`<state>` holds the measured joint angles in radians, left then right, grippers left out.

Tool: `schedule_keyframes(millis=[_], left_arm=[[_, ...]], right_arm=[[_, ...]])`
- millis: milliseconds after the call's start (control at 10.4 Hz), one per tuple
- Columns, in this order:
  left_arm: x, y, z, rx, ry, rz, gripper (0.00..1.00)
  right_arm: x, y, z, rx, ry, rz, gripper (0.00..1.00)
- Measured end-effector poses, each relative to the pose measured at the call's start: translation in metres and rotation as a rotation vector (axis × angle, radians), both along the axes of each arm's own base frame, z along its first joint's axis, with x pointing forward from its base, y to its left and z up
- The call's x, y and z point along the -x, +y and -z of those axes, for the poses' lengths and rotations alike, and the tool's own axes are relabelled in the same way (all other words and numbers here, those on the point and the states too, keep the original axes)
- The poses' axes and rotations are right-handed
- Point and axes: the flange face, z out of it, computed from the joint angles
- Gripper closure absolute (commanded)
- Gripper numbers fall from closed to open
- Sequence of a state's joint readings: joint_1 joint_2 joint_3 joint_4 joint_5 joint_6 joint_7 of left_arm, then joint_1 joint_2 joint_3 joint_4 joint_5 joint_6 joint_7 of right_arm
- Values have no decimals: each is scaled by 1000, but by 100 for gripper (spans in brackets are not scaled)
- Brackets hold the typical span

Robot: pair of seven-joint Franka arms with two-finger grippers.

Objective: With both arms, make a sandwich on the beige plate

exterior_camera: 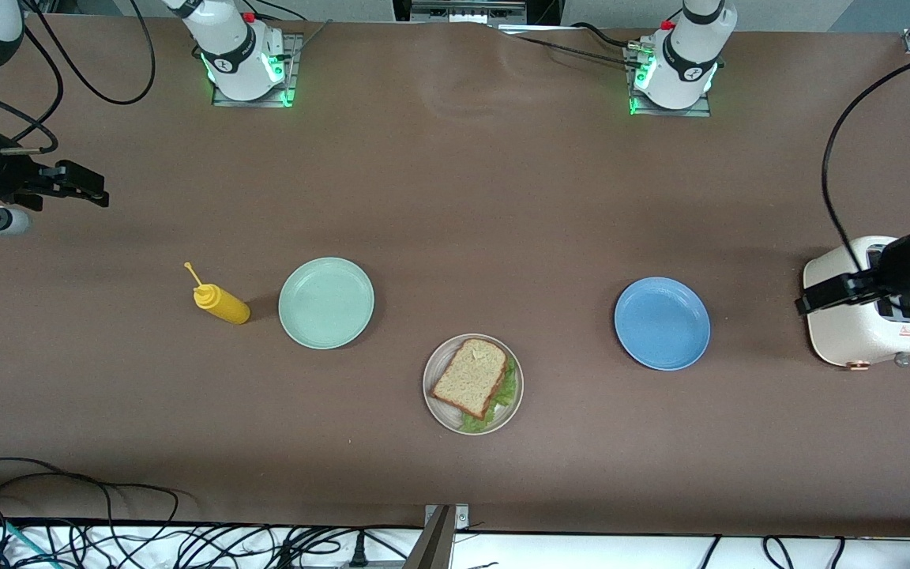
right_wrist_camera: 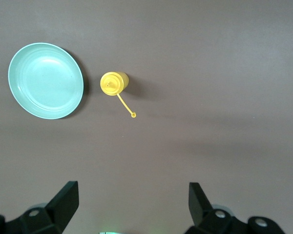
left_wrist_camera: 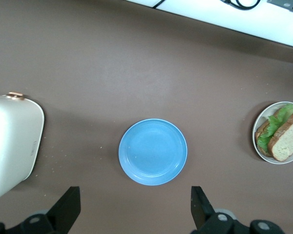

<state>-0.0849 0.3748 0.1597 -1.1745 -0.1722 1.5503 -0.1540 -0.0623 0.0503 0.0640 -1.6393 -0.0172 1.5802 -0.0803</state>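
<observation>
the brown table (exterior_camera: 455, 197) is taking up the whole room in front of me. the cream toaster (exterior_camera: 850, 316) is sitting at the left arm's end, with the left gripper (left_wrist_camera: 136, 207) hanging in the air over it, its two fingers spread wide and holding nothing. the right gripper (right_wrist_camera: 132, 204) is hanging over bare table at the right arm's end, fingers spread just as wide and empty too. the left arm is moving, the right arm is waiting.

the blue plate (exterior_camera: 662, 323) is lying bare, toward the toaster. the mint green plate (exterior_camera: 326, 303) is lying bare as well, just beside the yellow mustard bottle (exterior_camera: 220, 303), which is standing upright with its cap dangling open. the beige plate (exterior_camera: 439, 407) is sitting between the two, nearer to the front camera, and it is holding the sandwich (exterior_camera: 471, 376): bread on top, green lettuce (exterior_camera: 506, 391) poking out at the edge, another slice under it.
</observation>
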Motion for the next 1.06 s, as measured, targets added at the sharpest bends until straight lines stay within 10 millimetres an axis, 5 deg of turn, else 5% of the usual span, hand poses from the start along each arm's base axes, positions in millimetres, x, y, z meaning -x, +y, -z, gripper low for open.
schedule_keyframes(millis=[192,672,1055], left_arm=[[16,-2,-11,-7,19,12,0],[51,-17,15,-95,45,60,0],[53,-9,17,-98,46,48,0]], right_arm=[[6,2,-1,1,-7,-3,0],[8,6,-2,2,-12,-8,0],[8,10,-2,7,-12,31,0]])
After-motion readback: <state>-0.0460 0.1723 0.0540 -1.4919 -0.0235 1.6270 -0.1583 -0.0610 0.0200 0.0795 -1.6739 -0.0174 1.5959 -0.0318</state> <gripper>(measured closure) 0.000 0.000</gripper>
